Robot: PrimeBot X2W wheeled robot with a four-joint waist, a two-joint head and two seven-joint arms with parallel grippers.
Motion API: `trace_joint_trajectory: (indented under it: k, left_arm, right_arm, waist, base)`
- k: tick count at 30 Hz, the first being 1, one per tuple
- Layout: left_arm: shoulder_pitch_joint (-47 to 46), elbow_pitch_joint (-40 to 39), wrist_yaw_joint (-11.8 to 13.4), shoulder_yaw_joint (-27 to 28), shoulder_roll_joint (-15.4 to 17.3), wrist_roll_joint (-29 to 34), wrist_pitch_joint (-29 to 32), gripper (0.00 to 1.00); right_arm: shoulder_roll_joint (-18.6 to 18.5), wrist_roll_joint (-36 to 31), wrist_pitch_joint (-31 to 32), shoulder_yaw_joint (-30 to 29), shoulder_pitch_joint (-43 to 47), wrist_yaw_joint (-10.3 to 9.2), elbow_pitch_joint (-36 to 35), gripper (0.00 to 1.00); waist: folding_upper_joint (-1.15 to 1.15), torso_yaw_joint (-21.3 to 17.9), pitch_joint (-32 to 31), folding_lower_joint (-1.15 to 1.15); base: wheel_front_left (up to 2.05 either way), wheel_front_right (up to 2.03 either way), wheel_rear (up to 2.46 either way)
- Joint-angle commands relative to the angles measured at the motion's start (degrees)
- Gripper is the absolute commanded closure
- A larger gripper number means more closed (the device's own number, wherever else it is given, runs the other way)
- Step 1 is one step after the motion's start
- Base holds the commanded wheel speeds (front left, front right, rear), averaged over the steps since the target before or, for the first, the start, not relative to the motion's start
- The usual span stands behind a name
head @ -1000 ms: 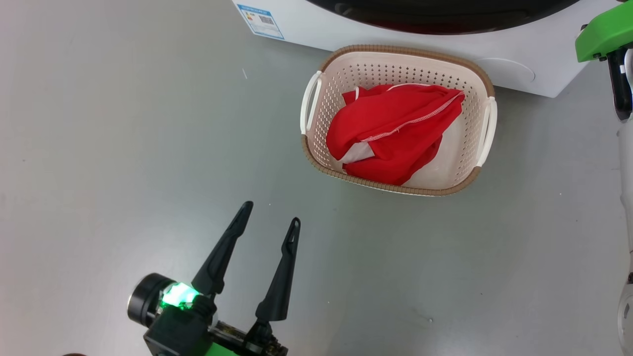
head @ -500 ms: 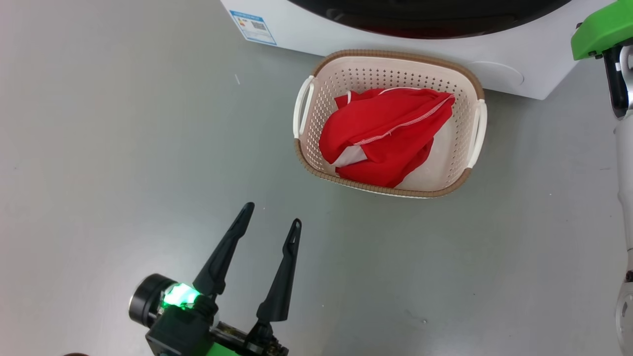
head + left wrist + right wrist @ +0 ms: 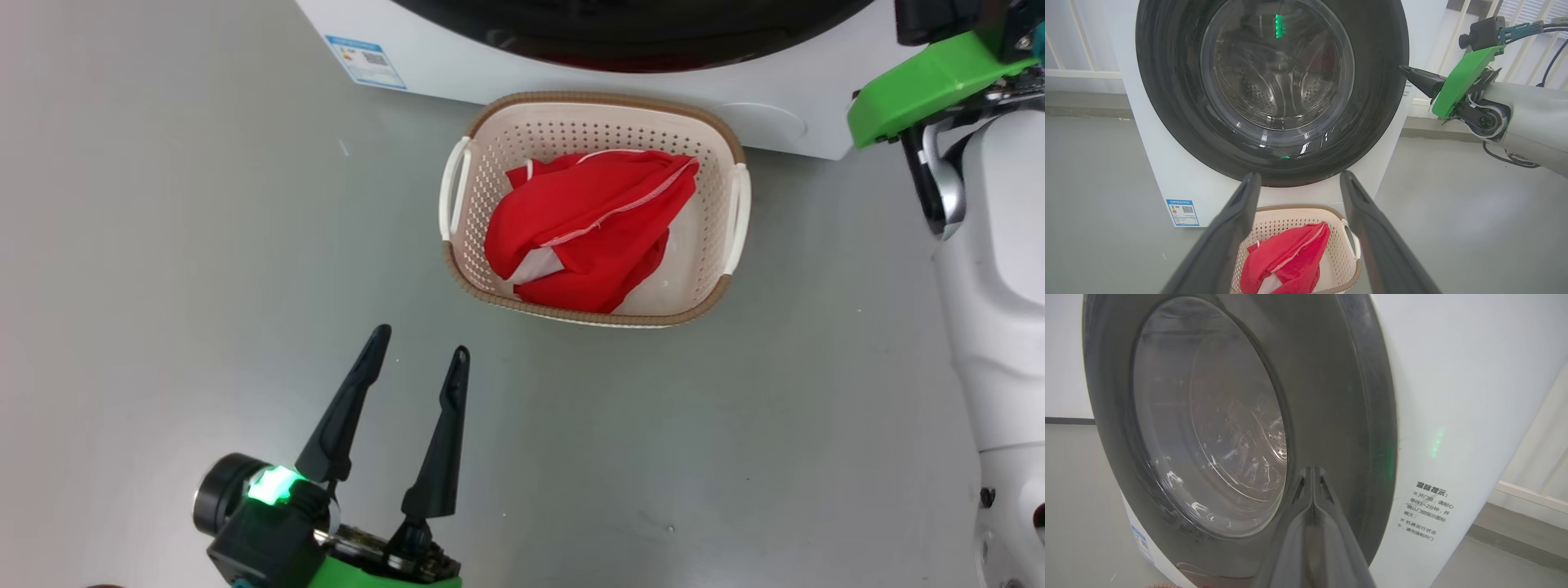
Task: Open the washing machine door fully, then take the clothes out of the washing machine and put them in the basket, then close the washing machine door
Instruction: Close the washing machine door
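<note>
The washing machine (image 3: 1163, 175) stands white and boxy. The washing machine door (image 3: 1167, 81), with its black rim and glass window (image 3: 1278, 69), lies flush against the front. The cream basket (image 3: 596, 100) sits on the floor just before it, and the red clothes (image 3: 588, 224) lie bunched inside. My left gripper (image 3: 421, 341) hovers open and empty over the floor, short of the basket. My right gripper (image 3: 1404, 70) is shut with nothing in it, its tip at the right edge of the door rim (image 3: 1339, 396).
Grey floor (image 3: 204, 245) spreads to the left of and in front of the basket. My white right forearm (image 3: 1004, 286) and its green bracket (image 3: 922, 86) fill the right side. A blue label (image 3: 366, 61) marks the machine's lower left corner. White railings (image 3: 1069, 45) stand behind the machine.
The head camera has turned, so the basket and machine sit further left in the picture. More of my right arm shows at the right edge. The basket and clothes lie as before.
</note>
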Motion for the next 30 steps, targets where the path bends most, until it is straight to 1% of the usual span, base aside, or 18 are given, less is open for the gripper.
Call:
trace_joint_trajectory:
  k: [1, 3, 8, 13, 19, 23, 24, 30]
  left_arm:
    - [-0.9, -1.7, 0.7, 2.2, 0.3, -0.3, -0.4, 0.0]
    - [-0.9, -1.8, 0.9, 2.5, 0.3, -0.3, -0.4, 0.0]
    - [-0.9, -2.0, 1.3, 3.3, 0.3, -0.5, -0.4, 0.0]
    - [-0.8, -1.7, 1.5, 4.0, 0.4, 0.6, -0.4, 0.0]
    - [-0.6, -0.9, 1.8, 5.1, 0.5, 1.2, -0.4, 0.0]
    - [-0.4, -0.7, 2.0, 5.5, 0.5, 0.9, -0.4, 0.0]
    - [-0.2, -0.7, 1.8, 5.5, 0.5, 0.9, -0.4, 0.0]
    - [0.6, 0.0, 1.9, 6.2, 0.6, 0.6, -0.4, 0.0]
  right_arm:
    - [1.5, 0.1, 0.0, 1.8, 0.9, -0.22, -2.1, 0.07]
    - [1.7, 0.1, 0.0, 3.6, 1.8, -0.22, -3.0, 0.0]
    - [2.2, 1.4, 0.0, 7.2, 4.7, -0.22, -5.7, 0.0]
    - [2.5, 3.0, 0.0, 8.9, 9.0, -0.22, -10.1, 0.0]
    - [2.9, 3.8, 0.0, 9.7, 15.1, -0.22, -15.9, 0.0]
    - [3.0, 3.6, 0.0, 9.7, 18.3, -0.22, -18.6, 0.0]
    - [3.1, 3.4, 0.0, 9.5, 20.4, -0.22, -20.1, 0.0]
    - [3.5, 3.1, 0.0, 7.4, 26.8, -0.22, -24.7, 0.0]
  waist:
    - [0.0, -0.8, -0.2, 0.0]
    - [0.0, -1.5, -0.1, 0.0]
    - [0.0, -3.3, -0.1, 0.0]
    - [0.0, -5.2, -0.5, 0.0]
    - [0.0, -7.8, -1.4, 0.0]
    - [0.0, -9.3, -2.2, 0.0]
    - [0.0, -10.1, -2.7, 0.0]
    - [0.0, -12.0, -4.3, 0.0]
  base:
    - [0.0, 0.0, 0.0]
    - [0.0, 0.0, 0.0]
    - [0.0, 0.0, 0.0]
    - [0.0, 0.0, 0.0]
    - [0.0, 0.0, 0.0]
    - [0.0, 0.0, 0.0]
    - [0.0, 0.0, 0.0]
    - [0.0, 0.0, 0.0]
